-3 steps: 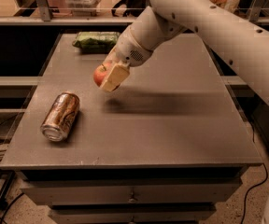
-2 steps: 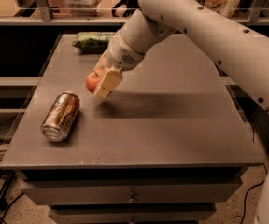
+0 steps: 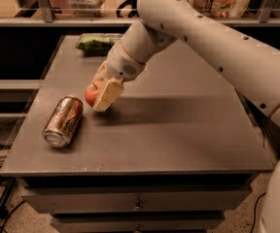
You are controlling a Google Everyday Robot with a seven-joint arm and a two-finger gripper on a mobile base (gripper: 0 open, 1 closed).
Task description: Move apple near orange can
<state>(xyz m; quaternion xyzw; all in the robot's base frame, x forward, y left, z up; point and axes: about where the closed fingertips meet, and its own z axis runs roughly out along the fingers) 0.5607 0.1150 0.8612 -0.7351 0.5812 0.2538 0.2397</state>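
The orange can [image 3: 62,121] lies on its side toward the left edge of the table [image 3: 179,144], at about 8 o'clock from the tabletop's centre. Its silver lid points to the near-left corner.

Just beside it, at about 1 o'clock from the can, the apple [image 3: 90,95] sits low over the surface, in the opening gripper [image 3: 99,97]. The pale fingers [image 3: 107,94] are opening at the fruit's sides. Whether the apple touches the table cannot be told.

The arm [image 3: 203,38] reaches in from 2 o'clock. A green snack bag [image 3: 98,41] rests at the far edge, around 12 o'clock from the apple and well apart from it.

The apple looks close enough to the can already, so the risks lie in the release. A round apple let go above the surface may roll, either off toward 6 o'clock or into the can. The can, lying on its side, could roll toward the left edge if the apple or a finger nudges it.
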